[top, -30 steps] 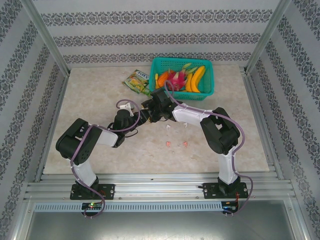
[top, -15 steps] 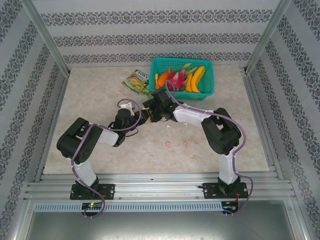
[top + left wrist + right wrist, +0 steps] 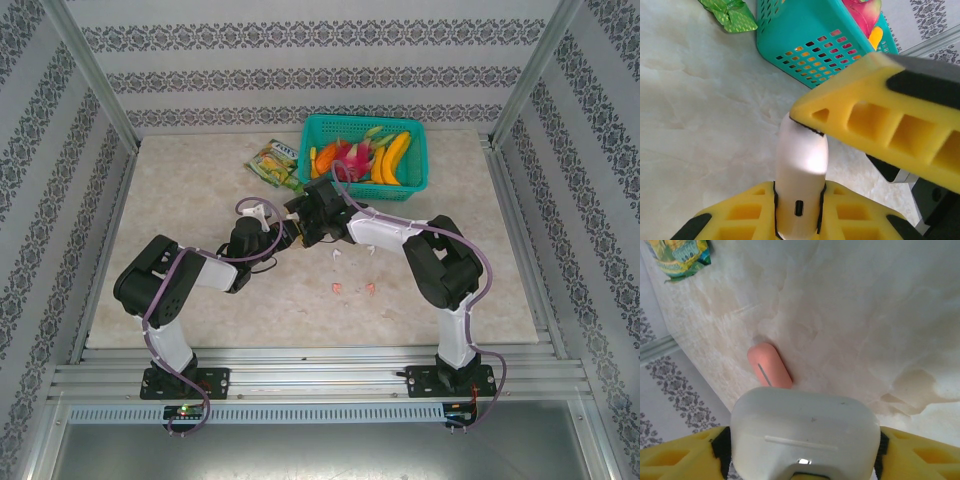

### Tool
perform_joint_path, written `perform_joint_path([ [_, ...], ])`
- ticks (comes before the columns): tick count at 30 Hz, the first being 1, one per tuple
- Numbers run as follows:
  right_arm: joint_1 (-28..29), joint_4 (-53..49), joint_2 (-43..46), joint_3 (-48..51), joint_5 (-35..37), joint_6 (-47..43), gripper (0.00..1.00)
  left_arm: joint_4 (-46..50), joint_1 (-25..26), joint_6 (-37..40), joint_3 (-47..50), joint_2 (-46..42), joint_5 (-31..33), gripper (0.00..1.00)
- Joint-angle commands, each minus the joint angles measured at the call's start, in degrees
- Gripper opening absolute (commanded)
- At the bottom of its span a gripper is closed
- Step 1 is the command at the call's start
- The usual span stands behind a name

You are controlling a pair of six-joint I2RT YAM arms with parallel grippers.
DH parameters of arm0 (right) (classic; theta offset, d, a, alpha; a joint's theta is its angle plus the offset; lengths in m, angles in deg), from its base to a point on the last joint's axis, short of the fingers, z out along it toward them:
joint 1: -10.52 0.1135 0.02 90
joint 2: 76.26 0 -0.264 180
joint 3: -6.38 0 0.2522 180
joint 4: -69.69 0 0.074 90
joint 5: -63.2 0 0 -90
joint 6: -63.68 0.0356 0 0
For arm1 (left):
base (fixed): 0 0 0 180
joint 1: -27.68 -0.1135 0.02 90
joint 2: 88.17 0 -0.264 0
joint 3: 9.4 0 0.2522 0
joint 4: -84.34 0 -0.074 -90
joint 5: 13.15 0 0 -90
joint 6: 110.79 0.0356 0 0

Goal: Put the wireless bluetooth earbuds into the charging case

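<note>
Plainly the work sits mid-frame in the top view, where both arms meet over the table [image 3: 200, 200]. Starting at the left, the left gripper [image 3: 800, 190] is clamped on the white charging case [image 3: 802, 150]. Its yellow fingers pinch the broad faces at the end with the charging port, low centre of the left wrist view. That hold looks sound, and I judge it should sit low like this so the lid half is free.

Moving right, one yellow finger [image 3: 840, 100] of the right gripper [image 3: 802, 445] touches the case's far end. In the right wrist view its fingers flank the case at the bottom edge; whether they press or merely bracket it I cannot tell. The lid seam looks closed, so the step in hand is probably opening the lid. The right fingers should catch only above that seam and hinge it, not tug against the other grip.

A pink case [image 3: 769, 365] lies on the table beyond. Further right in the top view lie the whitish earbuds [image 3: 337, 254] and, lower, the pink-red earbuds [image 3: 337, 290], loose and well apart from the held case. The teal basket [image 3: 400, 190] sits upper right
</note>
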Motion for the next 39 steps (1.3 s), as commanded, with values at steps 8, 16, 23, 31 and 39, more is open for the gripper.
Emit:
perform_joint_path([
  [8,-6.7,1.09,13.36,8.49,-1.03,-12.71,0.84,6.55,-1.92,2.51,-0.68,-6.88,-8.2,0.01],
  [16,-8.91,6.14,25.22,20.08,-5.57,-50.23,0.83,18.04,-7.82,8.17,-3.56,-13.9,-27.0,0.01],
  [23,-7.01,11.28,28.84,25.75,-12.77,-61.99,0.82,28.3,-8.46,13.55,-7.45,-18.19,-32.57,0.01],
  [31,-4.94,14.98,25.75,24.09,-14.54,-61.27,0.8,32.26,-8.43,15.31,-8.46,-20.14,-32.81,0.0],
  [39,-4.45,17.26,23.02,22.98,-15.17,-59.79,0.79,32.83,-8.43,15.86,-8.57,-20.37,-32.9,0.0],
])
